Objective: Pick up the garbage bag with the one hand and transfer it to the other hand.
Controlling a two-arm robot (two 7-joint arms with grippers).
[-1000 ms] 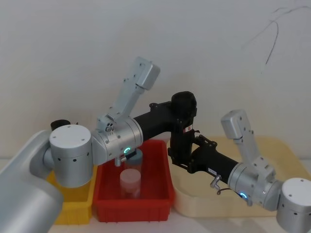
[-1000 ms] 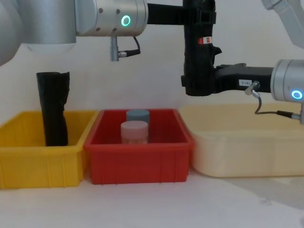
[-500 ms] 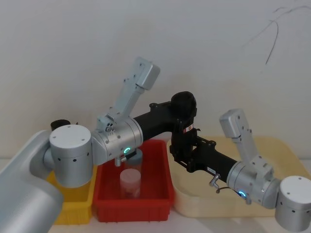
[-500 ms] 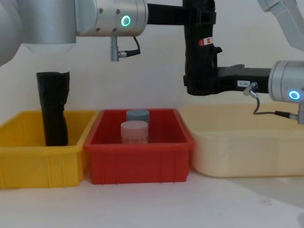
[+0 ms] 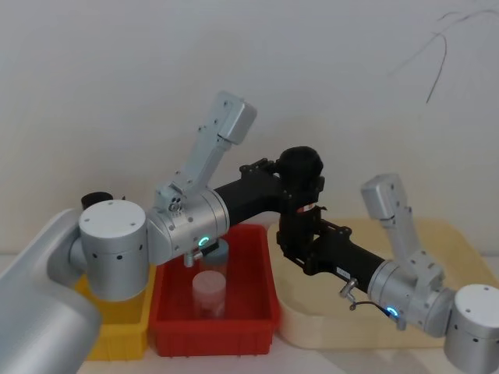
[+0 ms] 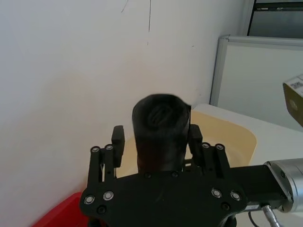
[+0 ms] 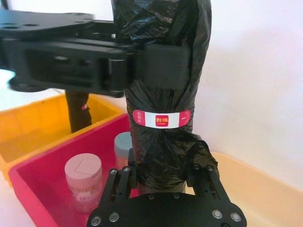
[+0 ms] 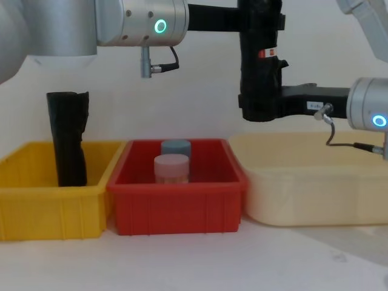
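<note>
Now the left hand point(image 7: 161, 66) is open around the garbage bag point(image 7: 163, 142) near its top and the right hand holds it upright in the air, above where the red bin point(image 8: 176, 206) meets the beige tray point(image 8: 315, 194). The right hand point(image 7: 163, 174) is closed on the lower end, and I judge it has taken over.

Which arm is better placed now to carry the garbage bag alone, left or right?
Right. The right gripper grips the lower end of the garbage bag, under its label; the left gripper is open around the upper part, so probably it only has to move away.
</note>
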